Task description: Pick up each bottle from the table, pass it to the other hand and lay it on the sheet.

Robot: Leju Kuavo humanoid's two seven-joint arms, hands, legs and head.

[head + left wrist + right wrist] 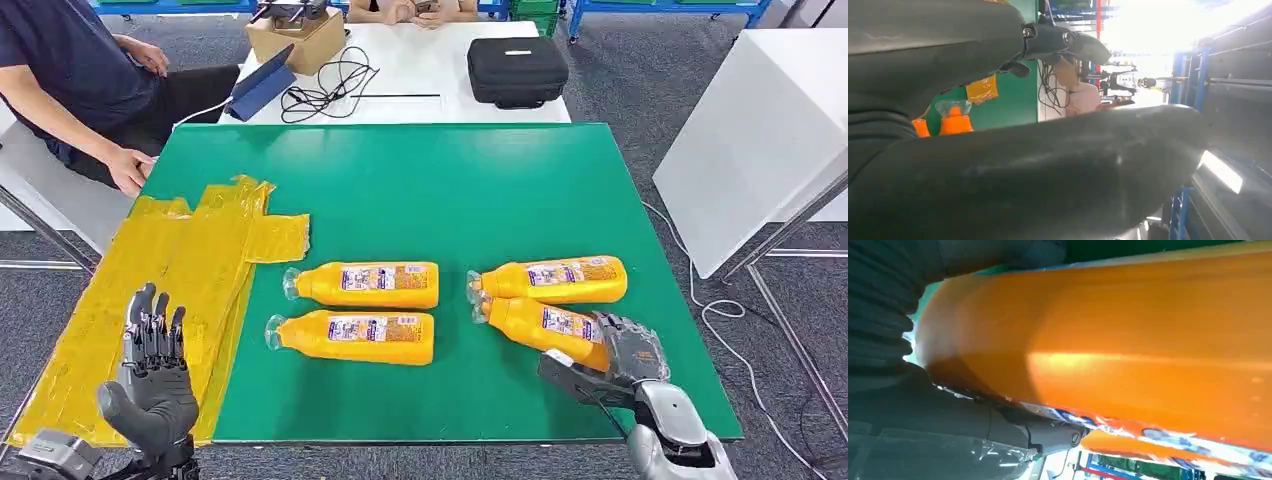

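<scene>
Four orange bottles lie on the green table (440, 180): far left (365, 284), near left (352, 337), far right (550, 280) and near right (545, 325). The near right bottle lies slanted, and my right hand (615, 355) grips its base end, fingers over the top and thumb underneath; up close its orange side (1128, 340) runs along the palm. A crumpled yellow sheet (180, 270) covers the table's left side. My left hand (150, 370) hovers open over the sheet's near end, fingers upright and holding nothing. Past that hand (1048, 165), a bottle's cap end (954, 117) shows.
A seated person rests a hand (128, 170) on the table's far left corner. Behind the green table, a white table carries a black case (517, 70), a cardboard box (295, 35), a tablet (260, 88) and cables (330, 85). Another white table (760, 130) stands to the right.
</scene>
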